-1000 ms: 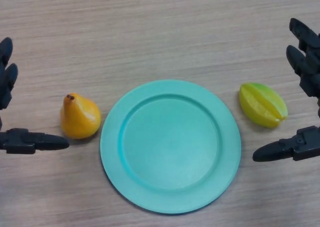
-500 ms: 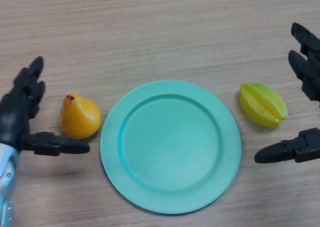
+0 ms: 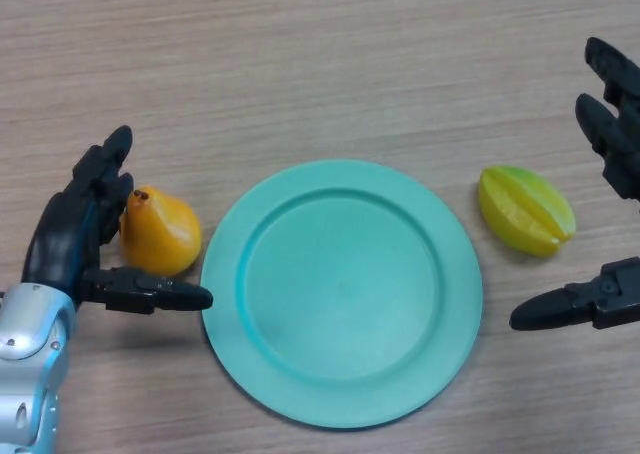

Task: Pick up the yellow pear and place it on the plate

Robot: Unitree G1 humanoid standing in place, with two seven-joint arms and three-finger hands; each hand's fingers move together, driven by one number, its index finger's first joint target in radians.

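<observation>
The yellow pear [image 3: 160, 232] lies on the wooden table just left of the teal plate [image 3: 340, 290], stem end pointing up-left. My left hand [image 3: 70, 236] is open around the pear: its fingers stand against the pear's left side and its thumb [image 3: 150, 294] reaches along under the pear's near side. The plate holds nothing. My right hand [image 3: 610, 164] is open at the right edge of the view, idle.
A yellow-green star fruit [image 3: 525, 210] lies right of the plate, left of my raised right hand. Bare wooden table stretches behind the plate.
My left hand has moved right, from the view's left edge up to the pear, and now brackets it. The pear, plate, star fruit and right hand have not moved.
</observation>
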